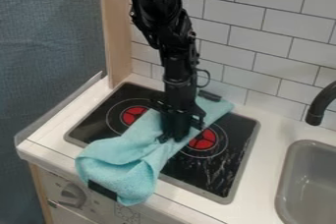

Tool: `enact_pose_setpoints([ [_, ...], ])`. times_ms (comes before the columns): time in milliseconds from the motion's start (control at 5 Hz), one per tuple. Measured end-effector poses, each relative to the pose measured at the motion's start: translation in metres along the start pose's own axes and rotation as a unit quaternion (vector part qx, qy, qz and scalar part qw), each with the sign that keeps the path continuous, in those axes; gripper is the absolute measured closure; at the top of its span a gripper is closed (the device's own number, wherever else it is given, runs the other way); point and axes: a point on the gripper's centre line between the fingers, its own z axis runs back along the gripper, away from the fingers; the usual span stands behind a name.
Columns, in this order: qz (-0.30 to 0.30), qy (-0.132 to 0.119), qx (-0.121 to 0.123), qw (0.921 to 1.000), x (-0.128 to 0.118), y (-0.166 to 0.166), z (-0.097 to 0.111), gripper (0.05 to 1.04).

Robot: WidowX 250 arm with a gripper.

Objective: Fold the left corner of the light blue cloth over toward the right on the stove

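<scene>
cloth (125, 164) lying across stovetop (213, 181), sink (287, 171) right of stovetop, wall (263, 31) behind, knob (70, 196) in front

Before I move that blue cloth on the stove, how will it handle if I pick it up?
The cloth is probably floppy, judging by its soft folds. It looks thin, so likely light for its spread. It probably won't roll, lying draped across the stovetop.

White rectangular tiles (259, 28) with dark joints lined the wall (230, 53) behind the white counter (266, 169); a pale wooden panel (117, 34) rose at its rear left, beside a blue-grey textured surface (49, 36); a grey sink (315, 183) lay at the right, near a black faucet (320, 104)
</scene>
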Motion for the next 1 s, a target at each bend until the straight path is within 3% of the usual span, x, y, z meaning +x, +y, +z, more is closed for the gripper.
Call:
enact_pose_setpoints([
  [400,-0.003,0.001,-0.005,1.0,-0.003,-0.003,0.014,0.105],
  [800,0.007,-0.007,0.001,0.9999,-0.002,-0.004,0.046,0.081],
  [1000,0.007,-0.029,-0.008,0.9995,0.0,-0.008,0.077,0.085],
])
